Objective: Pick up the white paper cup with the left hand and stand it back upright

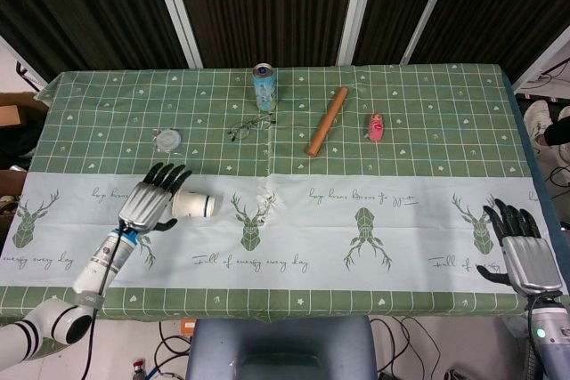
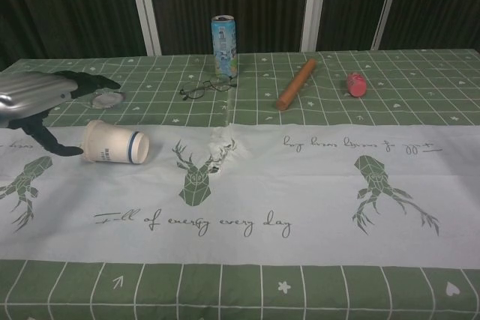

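Note:
The white paper cup (image 1: 194, 206) (image 2: 115, 144) lies on its side on the pale band of the tablecloth, with a dark ring near one end. My left hand (image 1: 151, 203) (image 2: 46, 100) hovers just left of it with fingers spread, holding nothing and apart from the cup. My right hand (image 1: 518, 244) hovers open at the table's front right corner, far from the cup; the chest view does not show it.
A blue drink can (image 1: 264, 86) stands at the back centre, with eyeglasses (image 1: 248, 126) in front of it. A wooden rolling pin (image 1: 327, 120) and a small pink object (image 1: 376, 126) lie to the right. A round lid (image 1: 166, 139) sits behind the cup.

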